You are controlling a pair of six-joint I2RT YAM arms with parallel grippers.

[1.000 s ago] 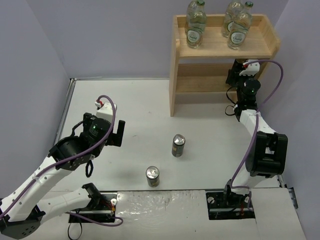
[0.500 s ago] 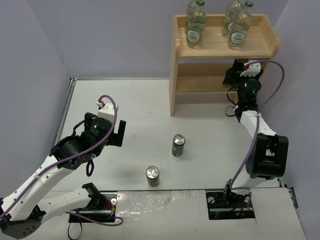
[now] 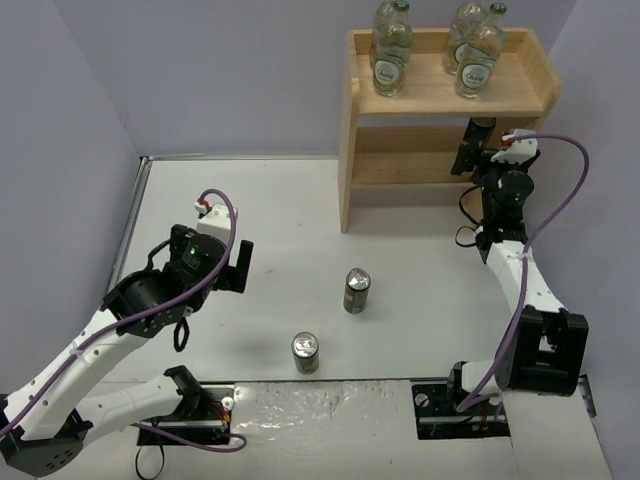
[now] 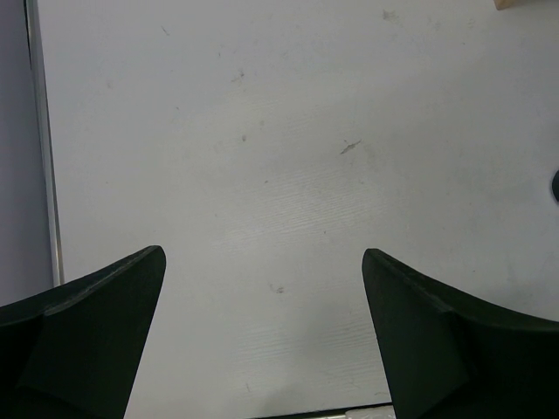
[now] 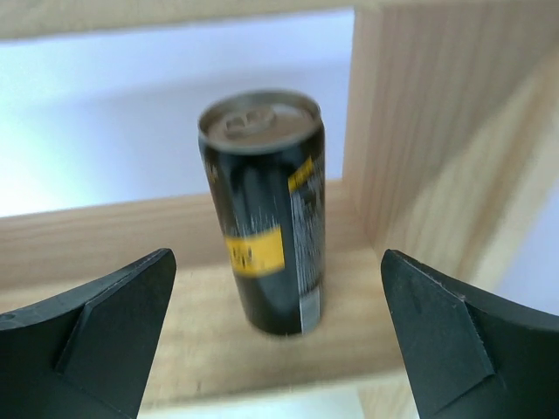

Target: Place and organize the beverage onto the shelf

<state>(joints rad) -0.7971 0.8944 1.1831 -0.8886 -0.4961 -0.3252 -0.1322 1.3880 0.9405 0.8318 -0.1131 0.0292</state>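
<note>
Black left hand (image 4: 262,262): hanging over bare table (image 4: 262,131), fingers spread, holding nothing.
Loose cans (image 3: 357,290): standing on table, awaiting shelving.
Shelf (image 3: 349,150): bottles (image 3: 392,60) lining top tier; one can (image 5: 266,214) sitting in lower right corner.
Right hand (image 3: 470,150): gaping around that can, likely letting go.

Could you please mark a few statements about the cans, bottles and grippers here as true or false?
1. Two cans stand on the table. True.
2. The right gripper is shut on a can. False: it is open; the can before it stands free on the shelf's lower tier.
3. The bottles stand on the top tier. True.
4. The left gripper holds a bottle. False: it is open and empty above the table.
</note>
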